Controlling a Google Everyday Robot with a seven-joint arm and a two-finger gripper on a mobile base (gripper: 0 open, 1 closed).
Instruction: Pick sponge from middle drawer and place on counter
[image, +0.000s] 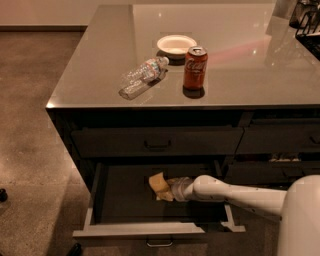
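The middle drawer (140, 230) stands pulled open below the counter (240, 80), with a dark interior, a grey front panel and a small metal handle. The pale yellow-tan sponge (158, 183) is inside it, near the middle. My gripper (169, 192) reaches into the drawer from the right on a white arm. Its cream fingers are closing on the sponge's right side as it rests on the drawer floor.
On the counter are a red soda can (195, 67), a clear plastic bottle (144, 76) lying on its side and a white bowl (176, 45). A shut dark drawer front (157, 141) is above the open drawer. A dark rack (307, 25) stands at the back right.
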